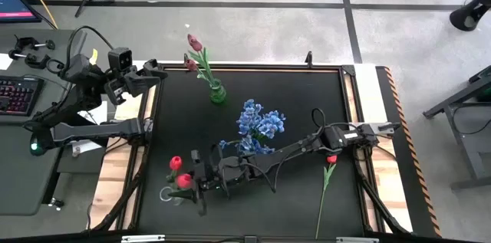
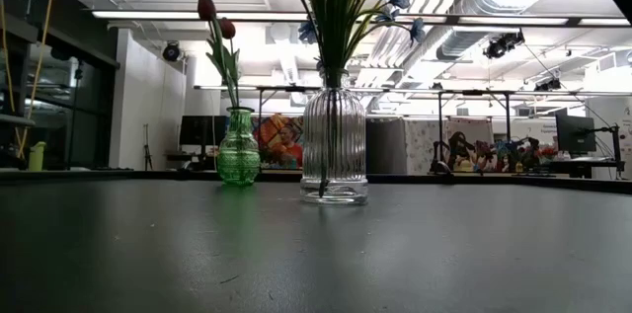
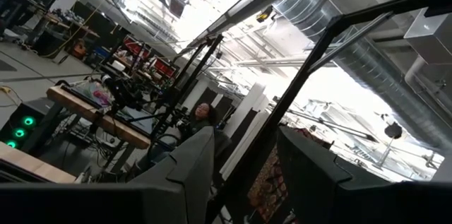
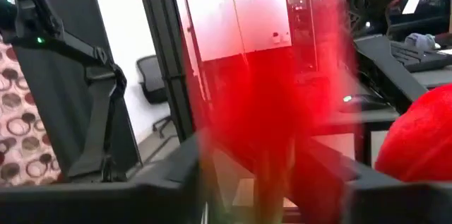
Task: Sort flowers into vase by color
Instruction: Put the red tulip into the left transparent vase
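Note:
Two red tulips rise at the table's near left, beside a clear vase's rim. My right gripper reaches level across the table to them. Its fingers stand apart, with a blurred red tulip between them and another beside. A third red tulip lies flat near the right side. Blue flowers fill a ribbed clear vase. Dark maroon tulips stand in a green vase. My left gripper waits open and raised at the far left corner. My right gripper stands open around a red tulip, coming level from the table's right side. The blur hides the stem, so I cannot tell whether either finger touches it.
The right arm stretches across the table's near half, just in front of the blue flowers' vase. Wooden side boards border the black tabletop. Bare tabletop lies in the far right part.

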Motion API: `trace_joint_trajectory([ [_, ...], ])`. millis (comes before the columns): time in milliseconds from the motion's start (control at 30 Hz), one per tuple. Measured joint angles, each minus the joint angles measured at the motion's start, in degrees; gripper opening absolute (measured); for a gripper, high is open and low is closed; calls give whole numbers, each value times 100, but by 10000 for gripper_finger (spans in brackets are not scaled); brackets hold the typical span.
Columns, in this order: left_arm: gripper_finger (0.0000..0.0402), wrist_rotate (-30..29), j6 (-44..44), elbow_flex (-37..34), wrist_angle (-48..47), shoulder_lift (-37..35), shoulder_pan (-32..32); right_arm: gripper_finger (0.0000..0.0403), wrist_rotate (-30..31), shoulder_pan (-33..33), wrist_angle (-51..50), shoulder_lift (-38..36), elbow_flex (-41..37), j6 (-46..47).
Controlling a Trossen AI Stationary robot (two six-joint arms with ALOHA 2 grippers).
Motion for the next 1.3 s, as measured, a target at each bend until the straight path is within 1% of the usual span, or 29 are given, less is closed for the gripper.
trace_joint_trajectory([
  [133,142,0,96,0,2,0,0,238,26,0,-568,-189,4,-329],
  [200,142,0,97,1,2,0,0,261,21,0,-697,-233,4,-357],
  [267,142,0,96,0,2,0,0,273,-25,0,-755,-270,4,-399],
  [367,142,2,96,1,4,-2,1,276,-135,0,-1137,-440,2,-647],
  [500,142,2,146,1,11,-20,2,277,-134,-38,-2181,-760,7,-995],
  [667,142,22,149,1,4,-17,2,277,-165,-131,-3448,-1147,4,-1004],
  [833,142,22,148,1,8,-20,2,277,-418,-153,-4399,-1623,4,-966],
  [933,142,24,148,1,9,-17,2,277,-722,-118,-4953,-1897,4,-743],
  [1000,142,24,148,1,9,-20,2,277,-1063,-76,-5322,-2105,4,-389],
  [1067,142,24,148,1,6,-17,2,277,-1510,-19,-5666,-2249,11,125],
  [1167,142,27,-22,1,6,-15,2,277,-1987,217,-6378,-2264,12,1062],
  [1233,142,63,-162,1,5,-5,2,277,-2101,457,-7023,-2210,-48,1527],
  [1300,142,186,-188,3,8,20,2,277,-2043,748,-7743,-2187,-228,1854],
])
